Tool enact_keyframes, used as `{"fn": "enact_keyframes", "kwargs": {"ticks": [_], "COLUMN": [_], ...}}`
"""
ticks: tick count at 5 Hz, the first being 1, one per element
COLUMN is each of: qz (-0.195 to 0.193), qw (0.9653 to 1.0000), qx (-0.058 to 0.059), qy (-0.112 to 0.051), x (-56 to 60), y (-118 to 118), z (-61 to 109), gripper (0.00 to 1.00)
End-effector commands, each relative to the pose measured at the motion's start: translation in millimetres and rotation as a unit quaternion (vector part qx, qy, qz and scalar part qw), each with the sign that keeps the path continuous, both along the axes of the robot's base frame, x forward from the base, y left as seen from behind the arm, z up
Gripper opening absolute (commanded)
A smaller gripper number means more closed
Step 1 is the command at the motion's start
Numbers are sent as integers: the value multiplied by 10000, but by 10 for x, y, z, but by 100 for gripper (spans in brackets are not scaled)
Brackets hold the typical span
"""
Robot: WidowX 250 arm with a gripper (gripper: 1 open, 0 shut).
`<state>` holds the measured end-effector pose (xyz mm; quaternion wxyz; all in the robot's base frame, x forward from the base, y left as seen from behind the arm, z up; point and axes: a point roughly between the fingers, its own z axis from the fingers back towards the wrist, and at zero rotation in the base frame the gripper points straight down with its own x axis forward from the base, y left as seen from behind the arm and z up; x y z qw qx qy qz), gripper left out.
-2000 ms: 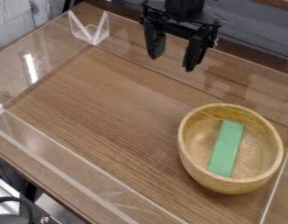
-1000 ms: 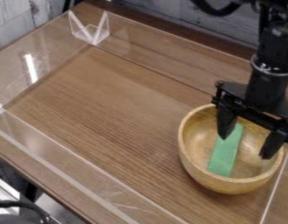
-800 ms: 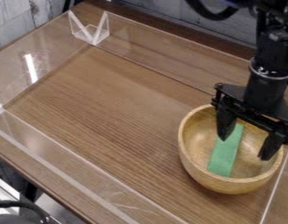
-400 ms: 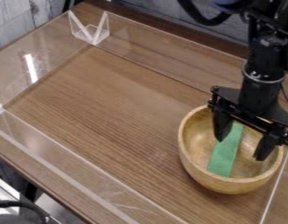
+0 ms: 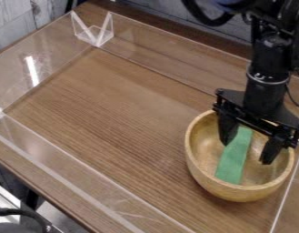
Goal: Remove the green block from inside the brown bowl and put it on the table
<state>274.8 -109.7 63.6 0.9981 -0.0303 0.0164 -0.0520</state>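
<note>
Gripper: the black gripper (image 5: 253,130) hangs over the far part of the bowl, its jaws spread wide with nothing gripped, one fingertip at each side of the block's far end
Green block: the green block (image 5: 233,160) lies inside the bowl, lengthwise from the near part toward the far part; whether a finger touches it, I cannot tell
Brown bowl: the brown bowl (image 5: 239,194) sits upright at the right of the view, toward the near edge, its far rim partly hidden by the gripper
Table: the table (image 5: 115,109) is brown with wood grain and carries the bowl
Clear walls: low clear walls (image 5: 48,173) run along the table's border
Clear holder: a small transparent piece (image 5: 94,30) stands at the far left corner
Cables: black cables (image 5: 21,214) lie beyond the table at the lower left
</note>
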Motion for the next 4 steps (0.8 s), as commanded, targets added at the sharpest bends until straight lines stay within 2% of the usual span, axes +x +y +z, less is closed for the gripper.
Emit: {"fn": "enact_keyframes", "kwargs": {"ticks": [1, 4], "qz": [36, 20], "qw": [9998, 9998], "qx": [-93, -159], "qy": [-162, -118], "x": [65, 79], "y": [25, 73], "z": [80, 34], "gripper": [100, 100]}}
